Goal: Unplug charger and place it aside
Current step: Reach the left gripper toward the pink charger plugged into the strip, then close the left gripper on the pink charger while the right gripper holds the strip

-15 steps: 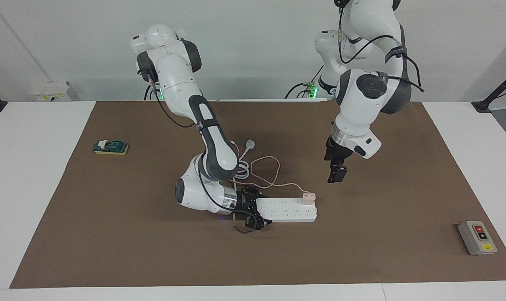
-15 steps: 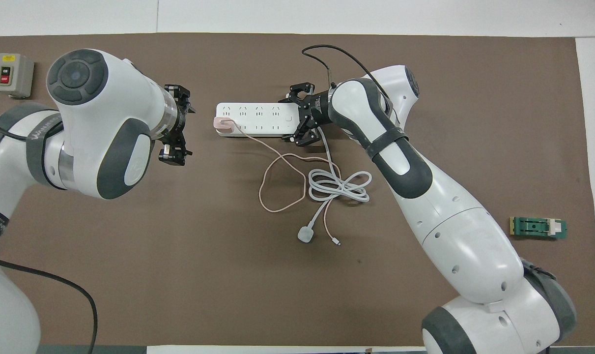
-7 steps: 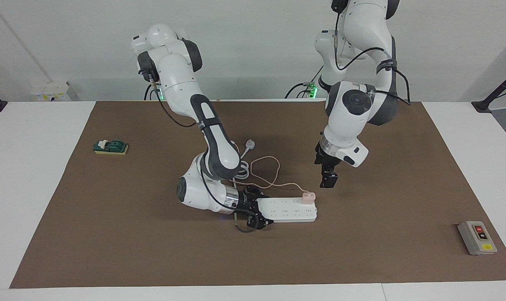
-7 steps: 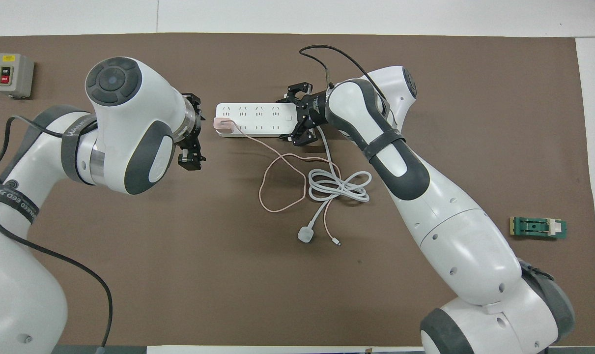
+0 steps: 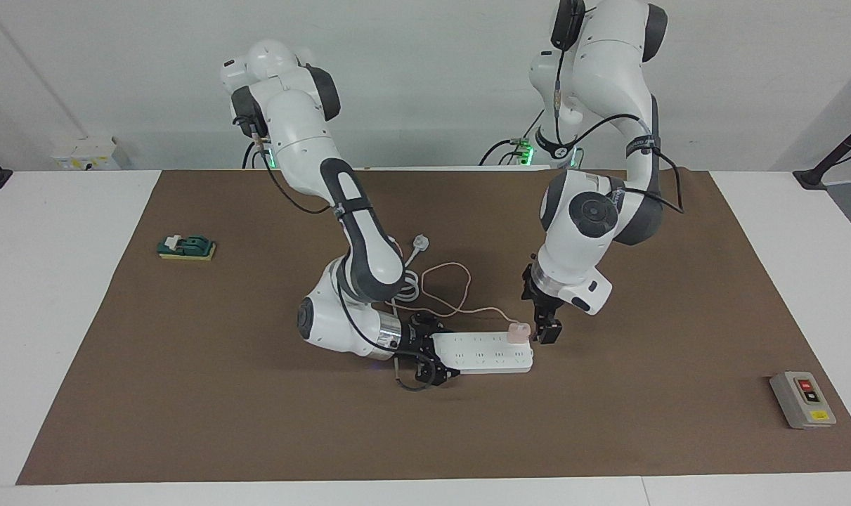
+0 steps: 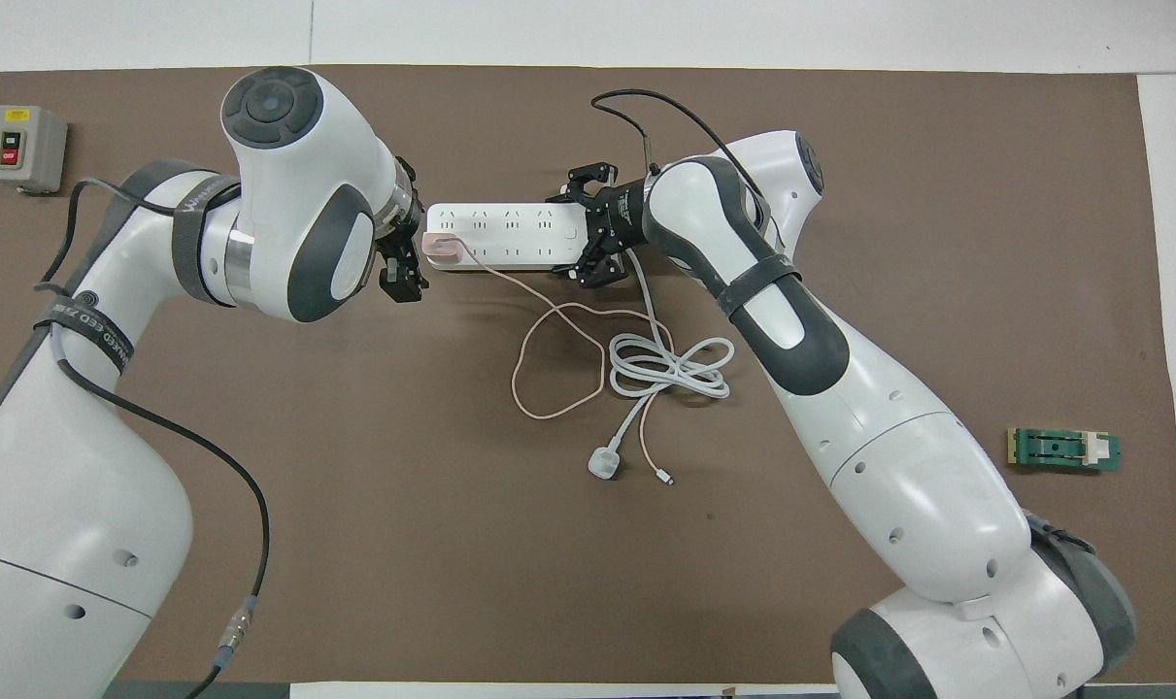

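The pale-pink charger (image 5: 518,330) (image 6: 441,247) sits plugged into the end of the white power strip (image 5: 483,353) (image 6: 505,236) that lies toward the left arm's end of the table. Its thin pink cable (image 6: 549,374) loops over the mat nearer to the robots. My left gripper (image 5: 543,322) (image 6: 413,243) is open, low over the mat right beside the charger and just off that end of the strip; nothing is between its fingers. My right gripper (image 5: 429,357) (image 6: 580,233) lies low on the mat, shut on the strip's other end.
The strip's thick white cord (image 6: 670,369) lies coiled nearer to the robots and ends in a round white plug (image 6: 603,464). A grey switch box (image 5: 802,399) (image 6: 26,146) and a green block (image 5: 186,247) (image 6: 1063,450) sit at the two ends of the brown mat (image 5: 608,436).
My left gripper has come down and across the mat until it is right beside the charger. The right gripper stays on the strip's end, and the charger and strip have not moved.
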Controlling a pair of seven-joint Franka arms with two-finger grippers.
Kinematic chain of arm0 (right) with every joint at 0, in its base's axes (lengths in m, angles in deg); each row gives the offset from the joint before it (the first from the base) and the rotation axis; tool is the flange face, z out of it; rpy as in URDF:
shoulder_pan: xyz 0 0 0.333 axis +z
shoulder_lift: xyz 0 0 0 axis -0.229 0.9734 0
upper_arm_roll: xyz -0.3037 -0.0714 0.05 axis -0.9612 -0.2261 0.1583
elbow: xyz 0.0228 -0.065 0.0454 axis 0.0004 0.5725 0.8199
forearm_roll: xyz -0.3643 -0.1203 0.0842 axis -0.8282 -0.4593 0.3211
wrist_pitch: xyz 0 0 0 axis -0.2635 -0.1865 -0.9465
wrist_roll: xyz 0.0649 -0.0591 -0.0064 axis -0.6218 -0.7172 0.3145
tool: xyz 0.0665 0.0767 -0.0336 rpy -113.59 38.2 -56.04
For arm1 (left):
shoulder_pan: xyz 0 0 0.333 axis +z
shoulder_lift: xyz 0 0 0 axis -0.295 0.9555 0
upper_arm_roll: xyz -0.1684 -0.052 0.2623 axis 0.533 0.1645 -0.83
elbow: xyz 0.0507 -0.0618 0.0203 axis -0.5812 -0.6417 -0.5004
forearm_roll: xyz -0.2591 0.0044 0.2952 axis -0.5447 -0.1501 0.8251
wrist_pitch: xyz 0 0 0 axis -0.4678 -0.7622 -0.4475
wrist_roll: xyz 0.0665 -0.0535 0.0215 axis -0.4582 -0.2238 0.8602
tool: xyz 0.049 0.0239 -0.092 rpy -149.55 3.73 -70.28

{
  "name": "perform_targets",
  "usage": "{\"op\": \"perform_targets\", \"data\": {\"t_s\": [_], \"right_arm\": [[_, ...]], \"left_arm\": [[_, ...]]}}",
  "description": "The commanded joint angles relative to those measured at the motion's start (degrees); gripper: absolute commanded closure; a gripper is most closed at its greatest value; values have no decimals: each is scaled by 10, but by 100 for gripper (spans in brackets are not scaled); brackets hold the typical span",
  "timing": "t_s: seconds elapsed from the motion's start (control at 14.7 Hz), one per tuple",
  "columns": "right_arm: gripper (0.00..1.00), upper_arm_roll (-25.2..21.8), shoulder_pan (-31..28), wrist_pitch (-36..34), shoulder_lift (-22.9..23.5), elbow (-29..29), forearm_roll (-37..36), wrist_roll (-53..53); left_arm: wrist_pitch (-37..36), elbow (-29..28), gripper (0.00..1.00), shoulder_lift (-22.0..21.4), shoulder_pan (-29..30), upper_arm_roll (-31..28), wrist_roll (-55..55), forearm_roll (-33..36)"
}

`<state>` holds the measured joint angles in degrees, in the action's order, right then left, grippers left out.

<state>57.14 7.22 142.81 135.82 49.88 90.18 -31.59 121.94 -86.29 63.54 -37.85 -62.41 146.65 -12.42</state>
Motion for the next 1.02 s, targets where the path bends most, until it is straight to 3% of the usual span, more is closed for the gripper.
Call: {"op": "perform_targets", "data": {"t_s": [0.0,0.95], "right_arm": [[60,1,5,16,5,11,12,54],[60,1,5,17,5,13,13,54]], "left_arm": [[-22,37,0,24,-8,-9,14,-8],[-7,24,0,32,-37,-16,53,-7]]}}
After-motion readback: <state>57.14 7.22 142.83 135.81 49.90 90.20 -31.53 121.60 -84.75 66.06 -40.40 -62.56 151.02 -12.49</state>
